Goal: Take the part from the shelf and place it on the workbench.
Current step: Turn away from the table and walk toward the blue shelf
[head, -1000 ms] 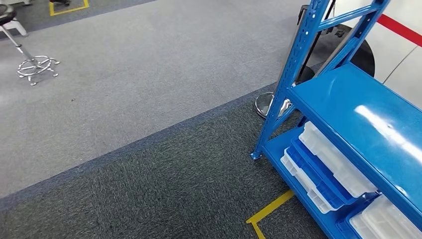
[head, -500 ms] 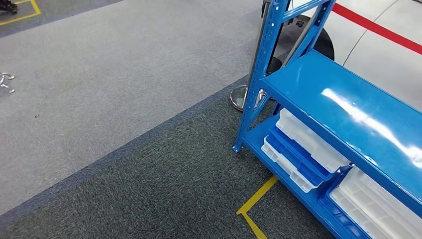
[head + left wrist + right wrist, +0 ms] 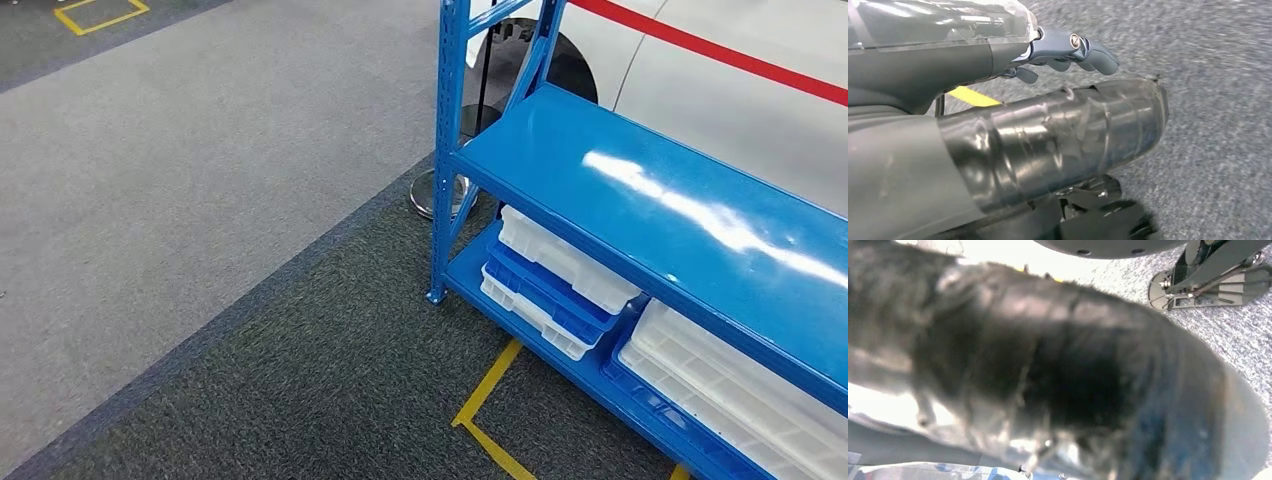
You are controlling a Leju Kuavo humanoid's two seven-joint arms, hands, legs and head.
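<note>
No loose part can be made out; white translucent plastic compartment boxes [image 3: 560, 262] are stacked in blue trays on the lower shelf of the blue steel rack [image 3: 640, 200], near its left post. Judged light, stiff, slick; best gripped by the long rims. Left hand [image 3: 1068, 50] hangs with nothing held, fingers loosely curled. Right hand [image 3: 1058, 375] blurred, state unreadable. Grey carpet [image 3: 200, 200], yellow tape [image 3: 490, 385].

Right hand [image 3: 1058, 375] — a dark blur; shelf [image 3: 650, 215] cut off.

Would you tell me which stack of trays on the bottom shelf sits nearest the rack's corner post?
The left stack of trays, beside the corner post.
</note>
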